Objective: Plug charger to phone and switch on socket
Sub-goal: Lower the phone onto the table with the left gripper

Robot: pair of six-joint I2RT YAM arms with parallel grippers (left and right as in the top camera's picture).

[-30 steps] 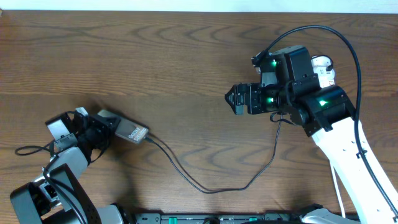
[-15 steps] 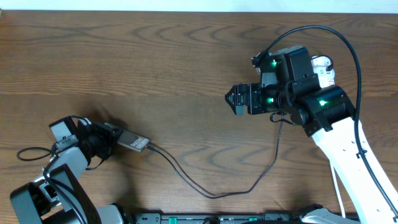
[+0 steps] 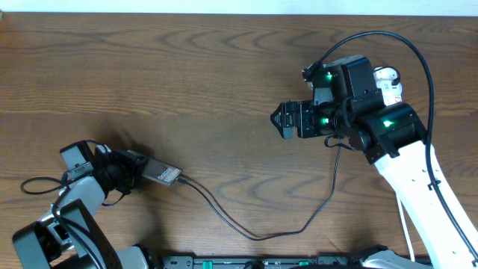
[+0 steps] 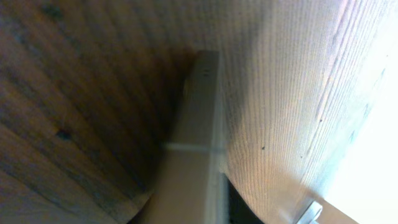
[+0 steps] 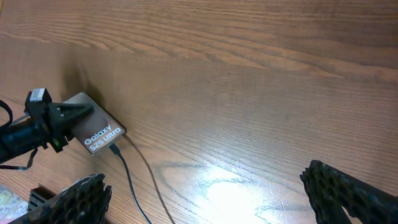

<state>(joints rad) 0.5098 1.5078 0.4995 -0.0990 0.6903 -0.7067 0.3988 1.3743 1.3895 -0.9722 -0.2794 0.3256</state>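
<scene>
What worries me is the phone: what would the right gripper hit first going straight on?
Likely just bare table; the right gripper points along the wood, with the phone off that line, though depth is unclear.

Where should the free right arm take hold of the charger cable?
Probably the slack bend of the charger, from above, jaws across it: it lies flat on open table there, well away from the phone and left gripper.

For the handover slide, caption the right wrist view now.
Charger tip meets the phone, left fingers at its other end, on a table.
</scene>
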